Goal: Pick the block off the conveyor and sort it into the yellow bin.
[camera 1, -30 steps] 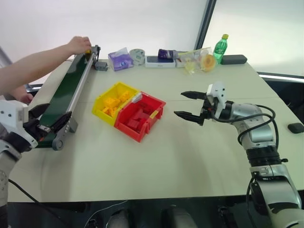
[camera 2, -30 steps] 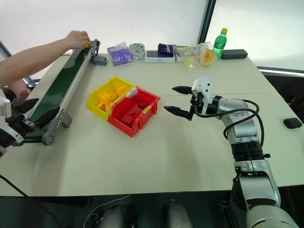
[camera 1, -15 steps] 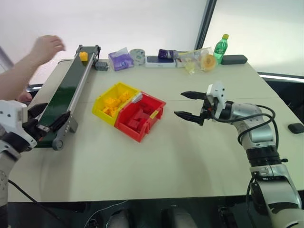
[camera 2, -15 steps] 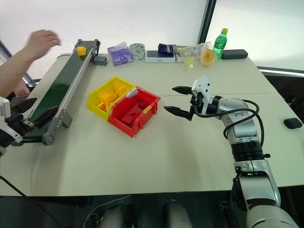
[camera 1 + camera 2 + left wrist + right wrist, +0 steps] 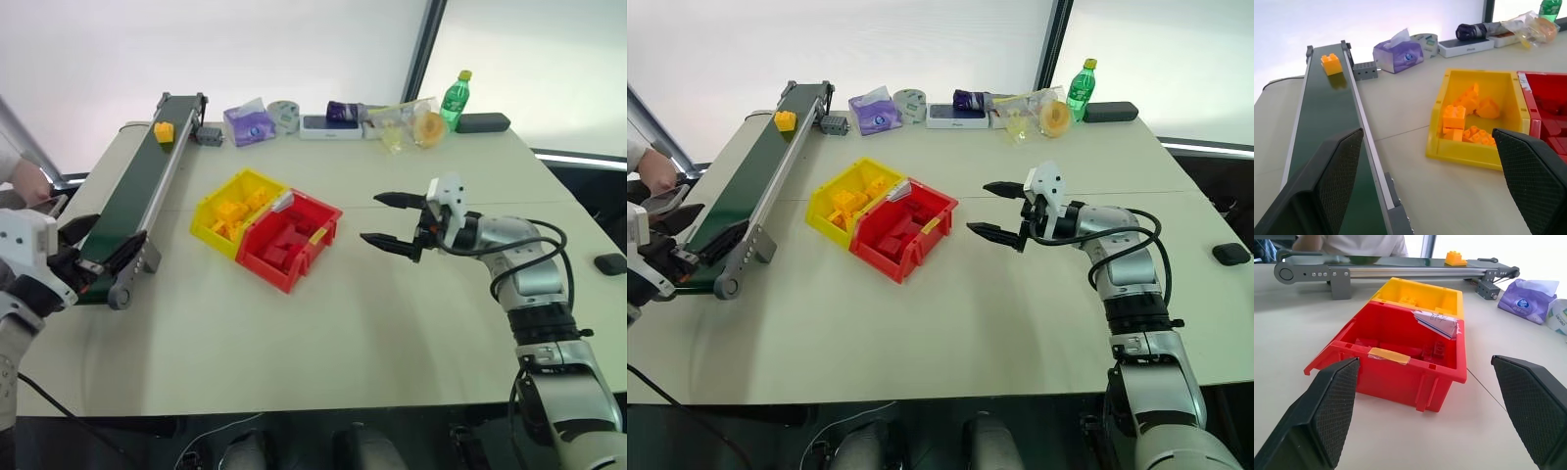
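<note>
I see the block (image 5: 164, 131) sitting untouched on the conveyor (image 5: 127, 201) in the upper left of the head view, near the belt's far end and well apart from both claws, so by my reading the pick has not begun. My left gripper (image 5: 90, 248) waits at the lower left by the belt's near end with its fingers spread wide and empty, and my right gripper (image 5: 390, 219) hangs right of centre, spread and empty too, just right of the red bin (image 5: 289, 240). I judge everything remains: grasping the block, carrying it, and dropping it in the yellow bin (image 5: 231, 213), which already holds several yellow bricks (image 5: 1465, 119).
</note>
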`<act>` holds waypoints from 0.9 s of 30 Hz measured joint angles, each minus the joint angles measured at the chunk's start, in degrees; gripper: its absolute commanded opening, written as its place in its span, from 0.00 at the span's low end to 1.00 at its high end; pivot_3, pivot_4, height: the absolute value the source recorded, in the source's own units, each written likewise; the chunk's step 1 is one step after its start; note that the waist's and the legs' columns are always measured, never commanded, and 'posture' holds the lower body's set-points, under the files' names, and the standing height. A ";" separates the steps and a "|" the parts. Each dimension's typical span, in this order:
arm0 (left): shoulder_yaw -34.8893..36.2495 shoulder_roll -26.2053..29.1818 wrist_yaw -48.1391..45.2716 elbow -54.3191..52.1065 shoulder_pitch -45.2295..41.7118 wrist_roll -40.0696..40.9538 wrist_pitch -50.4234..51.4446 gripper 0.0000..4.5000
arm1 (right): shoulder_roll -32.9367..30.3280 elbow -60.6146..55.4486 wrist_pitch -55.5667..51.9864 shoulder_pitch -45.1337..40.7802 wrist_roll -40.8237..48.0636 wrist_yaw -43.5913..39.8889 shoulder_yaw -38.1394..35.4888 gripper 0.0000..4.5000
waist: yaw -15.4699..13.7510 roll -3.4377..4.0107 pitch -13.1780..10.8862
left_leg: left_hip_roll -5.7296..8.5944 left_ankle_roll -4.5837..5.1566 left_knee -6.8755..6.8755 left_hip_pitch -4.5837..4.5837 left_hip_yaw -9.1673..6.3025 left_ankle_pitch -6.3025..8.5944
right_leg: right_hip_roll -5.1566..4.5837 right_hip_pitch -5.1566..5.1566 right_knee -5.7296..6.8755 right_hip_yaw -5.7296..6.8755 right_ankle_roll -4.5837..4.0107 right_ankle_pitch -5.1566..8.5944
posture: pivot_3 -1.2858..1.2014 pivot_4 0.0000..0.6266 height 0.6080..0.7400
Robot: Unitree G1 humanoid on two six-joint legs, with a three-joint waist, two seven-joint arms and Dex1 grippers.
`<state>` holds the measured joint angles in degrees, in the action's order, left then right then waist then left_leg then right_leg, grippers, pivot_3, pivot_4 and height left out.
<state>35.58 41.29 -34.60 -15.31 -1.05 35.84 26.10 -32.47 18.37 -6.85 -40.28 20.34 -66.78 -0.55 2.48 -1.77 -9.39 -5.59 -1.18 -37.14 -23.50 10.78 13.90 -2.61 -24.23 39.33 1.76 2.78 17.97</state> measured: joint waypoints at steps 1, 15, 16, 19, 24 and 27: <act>0.67 -1.00 0.87 -1.19 0.86 0.28 0.00 0.99 | 0.00 0.00 0.00 0.00 0.00 -0.01 0.00 1.00 | 0.00 0.00 0.00 | 0.00 0.00 0.00 0.00 0.00 0.00 | 0.00 0.00 0.00 0.00 0.00 0.00 | 0.52 0.24 1.00; 4.04 -20.20 18.69 -13.73 14.62 -7.87 -7.27 0.99 | 0.13 0.42 -0.03 -0.03 -0.01 -0.10 0.04 1.00 | -0.09 -0.01 0.01 | 0.01 0.04 -0.03 0.01 -0.04 0.02 | 0.00 0.08 -0.06 -0.01 0.00 0.00 | 0.52 0.24 1.00; 3.48 -21.76 19.25 -13.73 15.60 -8.65 -8.04 0.99 | 0.17 0.43 -0.06 -0.03 -0.01 -0.09 0.04 1.00 | -0.12 -0.01 0.01 | 0.01 0.04 -0.03 0.01 -0.06 0.02 | 0.02 0.08 -0.06 0.00 0.00 0.00 | 0.52 0.24 1.00; 3.28 -22.85 20.10 -13.71 16.50 -9.82 -9.73 0.99 | 0.21 0.43 -0.12 -0.05 -0.01 -0.09 0.07 1.00 | -0.14 -0.03 0.02 | 0.01 0.05 -0.04 0.01 -0.07 0.03 | 0.02 0.11 -0.06 0.00 0.00 0.00 | 0.52 0.24 1.00; 3.23 -22.51 20.23 -13.64 15.87 -10.30 -10.63 0.99 | 0.30 0.42 -0.19 -0.31 -0.01 -0.09 0.15 1.00 | -0.09 -0.03 0.02 | 0.01 0.05 -0.04 0.01 -0.07 0.03 | 0.02 0.11 -0.07 0.00 0.00 0.00 | 0.52 0.24 1.00; 2.77 -22.13 20.25 -13.60 15.60 -10.30 -10.61 0.99 | 0.35 0.42 -0.23 -0.33 -0.01 -0.08 0.16 1.00 | -0.07 -0.03 0.02 | 0.01 0.05 -0.04 0.01 -0.07 0.03 | 0.02 0.11 -0.07 0.00 0.00 0.00 | 0.52 0.24 1.00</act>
<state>38.35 19.16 -14.35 -28.91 14.55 25.54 15.50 -32.11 18.79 -7.08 -40.61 20.33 -66.86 -0.40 2.41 -1.80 -9.37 -5.58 -1.13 -37.18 -23.49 10.72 13.94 -2.58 -24.12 39.26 1.75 2.78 17.97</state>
